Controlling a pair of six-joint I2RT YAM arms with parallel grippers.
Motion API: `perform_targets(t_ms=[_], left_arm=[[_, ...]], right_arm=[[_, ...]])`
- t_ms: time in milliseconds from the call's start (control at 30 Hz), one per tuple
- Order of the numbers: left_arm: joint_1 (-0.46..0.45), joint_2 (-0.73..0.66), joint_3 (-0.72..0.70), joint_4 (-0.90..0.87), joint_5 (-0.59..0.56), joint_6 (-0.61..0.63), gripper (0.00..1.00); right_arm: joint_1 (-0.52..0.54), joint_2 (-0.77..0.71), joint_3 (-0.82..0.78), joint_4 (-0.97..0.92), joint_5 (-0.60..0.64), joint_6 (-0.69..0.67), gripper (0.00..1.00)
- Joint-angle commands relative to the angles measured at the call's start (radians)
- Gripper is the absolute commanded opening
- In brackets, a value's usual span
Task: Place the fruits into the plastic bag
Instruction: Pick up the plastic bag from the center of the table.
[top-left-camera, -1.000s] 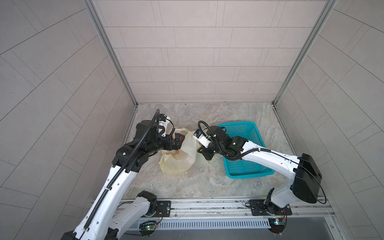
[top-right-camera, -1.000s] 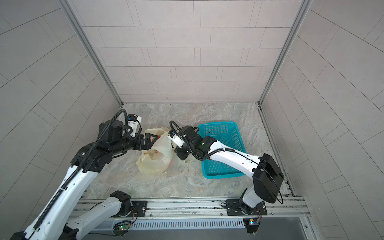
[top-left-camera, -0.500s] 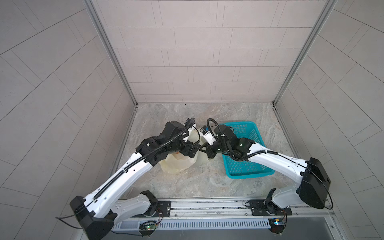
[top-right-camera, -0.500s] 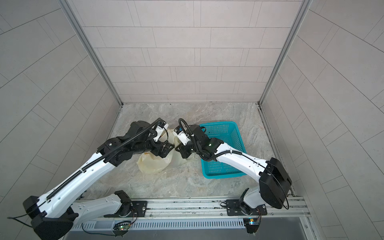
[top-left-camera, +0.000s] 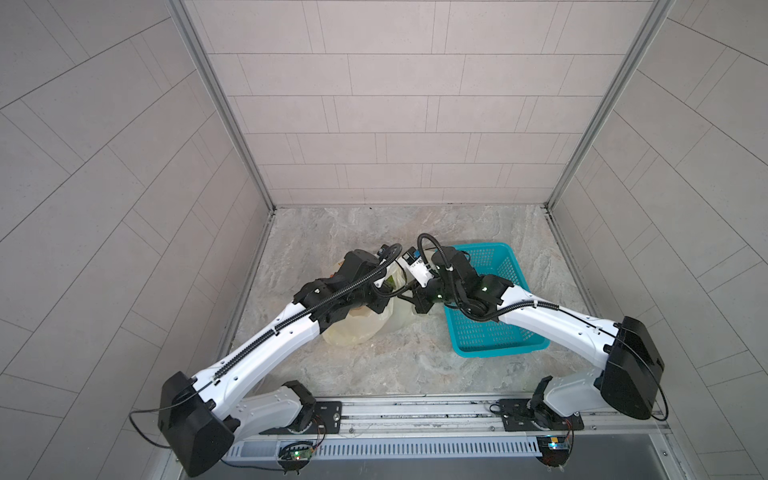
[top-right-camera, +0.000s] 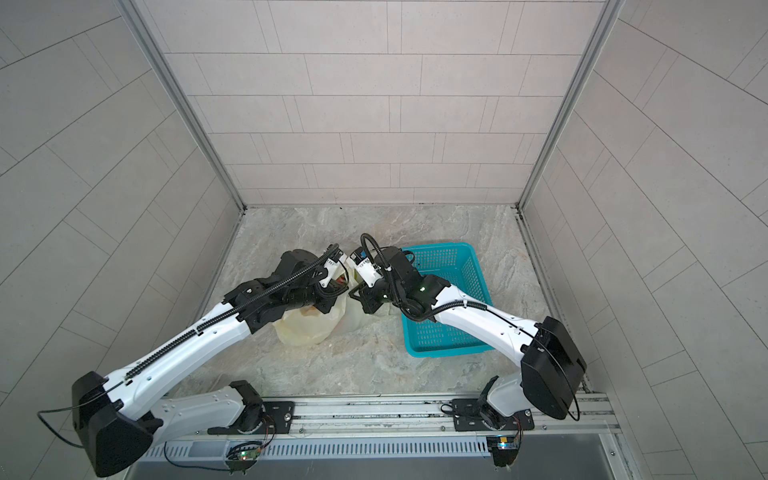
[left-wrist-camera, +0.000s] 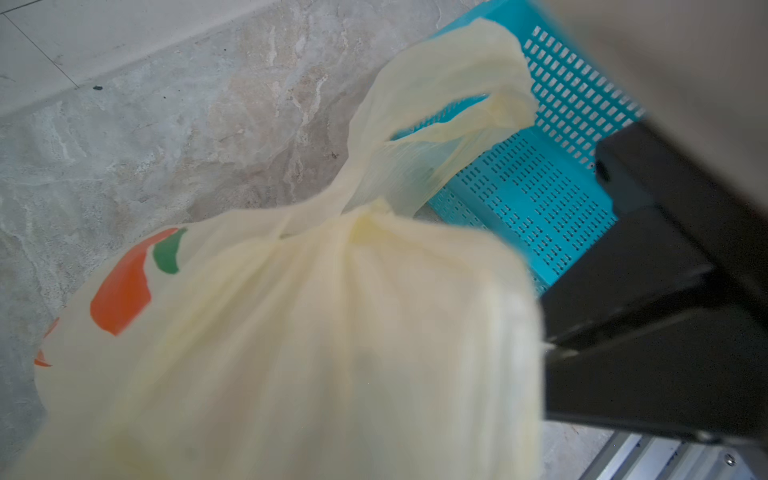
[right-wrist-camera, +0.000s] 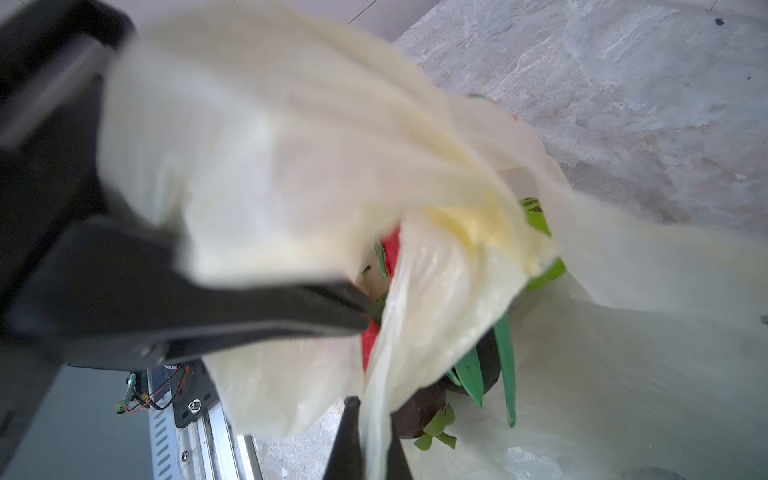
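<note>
Cream plastic bag (top-left-camera: 353, 328) sat on the marble floor (top-left-camera: 374, 232) just left of the teal basket (top-left-camera: 498, 349), fruits (right-wrist-camera: 469, 370) showing inside its mouth. We saw the left gripper (right-wrist-camera: 357, 318) and right gripper (right-wrist-camera: 365, 419) both pinched onto its film.

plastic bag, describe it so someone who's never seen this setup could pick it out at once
Look at the marbled grey floor of the tiled booth and find the teal perforated basket. Right beside it sits the plastic bag: soft, crumpled, translucent cream-yellow film with orange fruit prints, unlike the rigid teal mesh.
</note>
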Motion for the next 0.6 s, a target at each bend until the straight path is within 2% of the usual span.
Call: perform_targets(t_ms=[0, 67, 100, 167, 233, 300, 400, 567], left_arm=[[0.001, -0.050, -0.054, 0.126, -0.141, -0.073, 0.00], [0.011, -0.065, -0.058, 0.128, -0.196, -0.114, 0.00], [0.015, -0.072, -0.056, 0.121, -0.233, -0.143, 0.00], [0.034, -0.095, -0.062, 0.110, -0.292, -0.206, 0.00], [0.055, -0.124, -0.076, 0.115, -0.303, -0.235, 0.00], [0.075, -0.152, -0.089, 0.110, -0.314, -0.258, 0.00], [0.095, -0.185, -0.108, 0.100, -0.316, -0.281, 0.00], [0.102, -0.194, -0.122, 0.090, -0.330, -0.298, 0.00]], right_arm=[[-0.005, -0.041, -0.013, 0.025, 0.018, 0.006, 0.00], [-0.018, -0.057, -0.015, 0.022, 0.016, 0.021, 0.00], [-0.026, -0.066, -0.018, 0.021, 0.017, 0.031, 0.07], [-0.055, -0.095, -0.021, 0.018, 0.017, 0.053, 0.30], [-0.083, -0.130, -0.033, 0.016, 0.026, 0.059, 0.48], [-0.112, -0.164, -0.048, 0.009, 0.052, 0.065, 0.60], [-0.151, -0.190, -0.055, -0.028, 0.118, 0.054, 0.69], [-0.165, -0.148, -0.010, -0.143, 0.215, -0.037, 0.73]])
